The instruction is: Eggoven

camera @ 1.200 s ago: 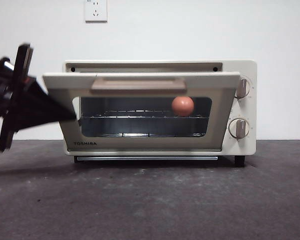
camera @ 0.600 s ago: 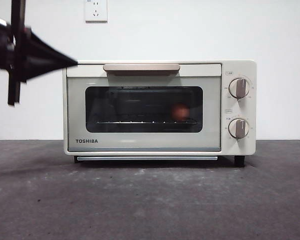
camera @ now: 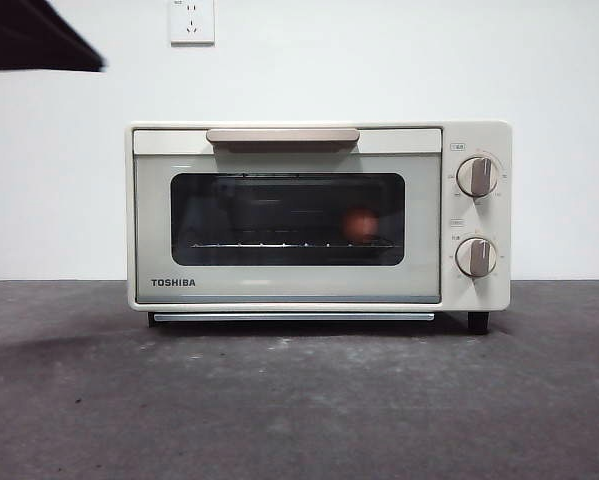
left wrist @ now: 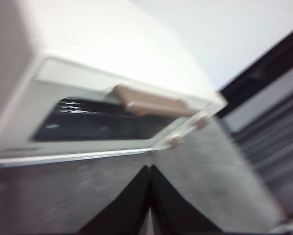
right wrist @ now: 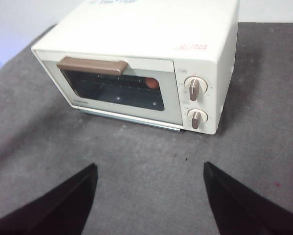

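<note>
One egg shows behind the closed oven window frontally; left wrist doesn't show it.

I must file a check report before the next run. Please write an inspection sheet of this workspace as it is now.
Surface: dark grey table, bare in front of the oven.
Job's things: cream toaster oven standing upright, door shut; egg inside on the wire rack, seen dimly through the glass, toward the knob side.
Clutter: nothing seen.
Grippers: left gripper shut, holding nothing, off the oven's handle side; right gripper open, holding nothing, well back from the oven's front.
Cables: nothing seen.
Surroundings: white wall with a wall socket above the oven.
</note>
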You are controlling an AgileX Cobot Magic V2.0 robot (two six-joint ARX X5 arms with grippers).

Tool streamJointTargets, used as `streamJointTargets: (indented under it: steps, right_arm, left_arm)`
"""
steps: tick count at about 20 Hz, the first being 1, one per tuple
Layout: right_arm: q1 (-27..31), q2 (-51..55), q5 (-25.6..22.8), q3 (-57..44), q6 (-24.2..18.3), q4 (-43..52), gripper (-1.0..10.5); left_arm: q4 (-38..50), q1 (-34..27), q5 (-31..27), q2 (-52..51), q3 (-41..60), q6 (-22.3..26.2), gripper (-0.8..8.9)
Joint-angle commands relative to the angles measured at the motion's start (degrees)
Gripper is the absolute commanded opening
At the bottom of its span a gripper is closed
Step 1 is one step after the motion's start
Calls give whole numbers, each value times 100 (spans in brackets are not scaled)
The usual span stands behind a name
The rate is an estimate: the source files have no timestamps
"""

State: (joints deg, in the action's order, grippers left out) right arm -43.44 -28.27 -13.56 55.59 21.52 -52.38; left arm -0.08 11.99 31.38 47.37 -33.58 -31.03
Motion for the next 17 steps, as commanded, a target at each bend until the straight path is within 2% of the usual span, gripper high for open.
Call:
streamJointTargets:
  steps: [1, 5, 11, 14, 17]
  right_arm:
    - [-52, -39, 17, -240, -151, 341, 317]
    - [-120, 96, 31, -929, -358, 1362, 232]
    - [-229, 341, 546, -2389, -872, 3563, 17]
    - [-234, 417, 715, -2887, -962, 4378, 4]
    - [-234, 415, 745, -3106, -968, 4605, 4]
  left_arm:
    - [-905, 122, -758, -688, -81, 929, 7]
    - [-1604, 175, -1250, -1526, -81, 1165, 7]
    - [-2420, 175, -1683, -2378, -81, 1493, 7]
    - [-2634, 175, -1685, -2557, -81, 1593, 7]
    - [-2702, 175, -1683, -2616, -81, 1668, 7]
